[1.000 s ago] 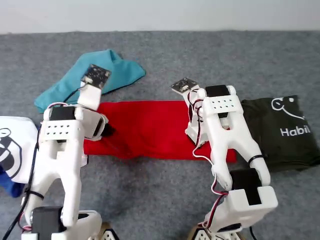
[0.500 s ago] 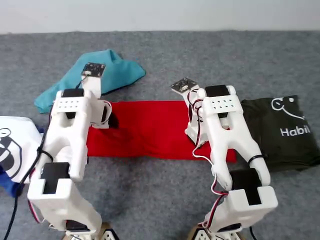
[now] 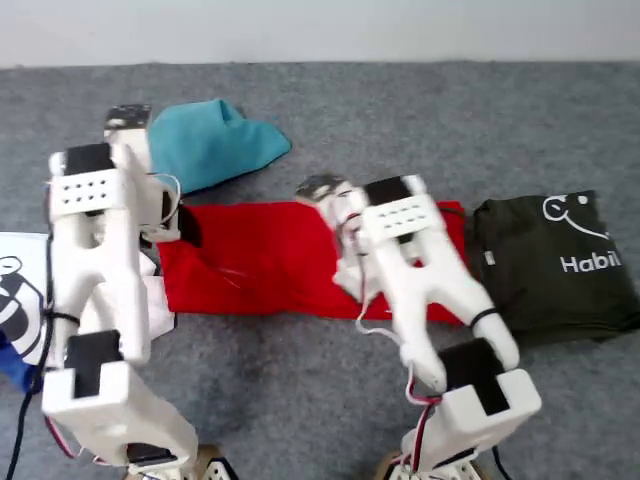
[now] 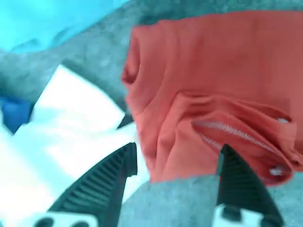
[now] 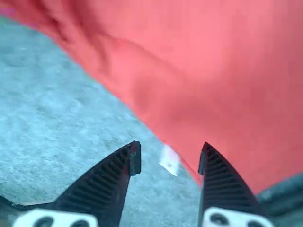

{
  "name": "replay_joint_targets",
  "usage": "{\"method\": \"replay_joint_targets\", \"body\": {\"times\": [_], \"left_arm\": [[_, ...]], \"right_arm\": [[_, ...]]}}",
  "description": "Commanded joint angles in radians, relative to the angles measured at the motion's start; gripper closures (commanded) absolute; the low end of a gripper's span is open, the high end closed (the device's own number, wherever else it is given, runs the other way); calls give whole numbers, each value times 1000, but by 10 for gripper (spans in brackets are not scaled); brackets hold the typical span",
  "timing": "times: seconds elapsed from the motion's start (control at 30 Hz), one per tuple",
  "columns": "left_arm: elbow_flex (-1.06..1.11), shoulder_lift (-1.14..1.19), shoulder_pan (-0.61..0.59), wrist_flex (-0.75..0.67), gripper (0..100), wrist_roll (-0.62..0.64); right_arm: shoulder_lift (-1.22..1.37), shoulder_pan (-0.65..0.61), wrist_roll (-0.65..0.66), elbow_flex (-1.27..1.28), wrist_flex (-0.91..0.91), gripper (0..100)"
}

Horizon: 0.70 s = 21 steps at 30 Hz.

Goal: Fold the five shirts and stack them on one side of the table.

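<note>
- Progress: black shirt [image 3: 560, 265] folded, on right side of table [image 3: 450, 120]; no stack yet. Red shirt [image 3: 270, 265] part-folded into strip, centre. Teal shirt [image 3: 210, 145] crumpled, far left. White shirt [image 3: 20, 300] and blue shirt [image 3: 12, 365] at left edge, prob. unfolded; mostly cut off.
- Red shirt: flat, long axis left-right; left end rumpled.
- Left gripper [image 4: 177, 153]: fingers apart, empty, over strip's left end.
- Right gripper [image 5: 170, 146]: fingers apart, empty, over near edge.
</note>
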Motion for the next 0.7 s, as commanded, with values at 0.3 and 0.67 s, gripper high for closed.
{"method": "replay_joint_targets", "body": {"times": [0.3,0.67], "left_arm": [[8,-350,-370,66,728,-9],[35,-350,-382,66,728,-11]], "right_arm": [[50,-364,-9,-311,-25,794],[314,-369,-52,-528,-45,794]]}}
